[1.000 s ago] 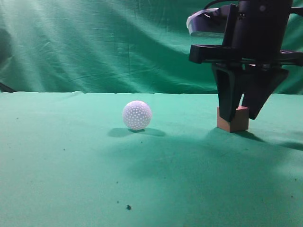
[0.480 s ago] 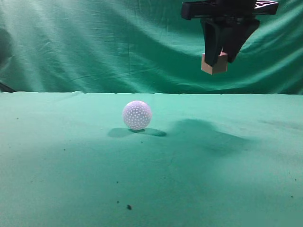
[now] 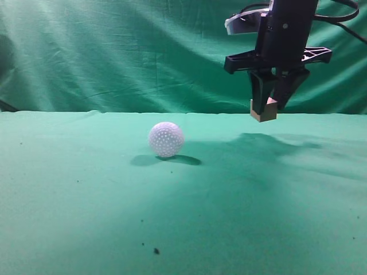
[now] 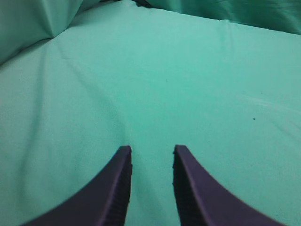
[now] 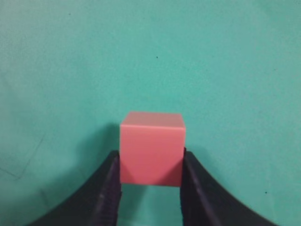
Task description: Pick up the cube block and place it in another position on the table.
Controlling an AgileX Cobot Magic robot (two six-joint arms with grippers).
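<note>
My right gripper (image 3: 268,109) is shut on the cube block (image 3: 264,110), a small reddish-brown cube, and holds it in the air above the far right part of the table (image 3: 114,200). In the right wrist view the cube block (image 5: 151,148) sits clamped between the two dark fingers of my right gripper (image 5: 151,172), with green cloth below it. My left gripper (image 4: 151,153) is open and empty over bare green cloth. It does not show in the exterior view.
A white dimpled ball (image 3: 166,139) rests on the table left of the held cube. A draped green backdrop curtain (image 3: 114,51) hangs behind the table. A few dark specks (image 3: 155,250) lie on the cloth near the front.
The right gripper lifted the cube off the table, rose high, then came back down and slightly farther away. The cube now hangs lower than half a second ago. The ball has not moved.
</note>
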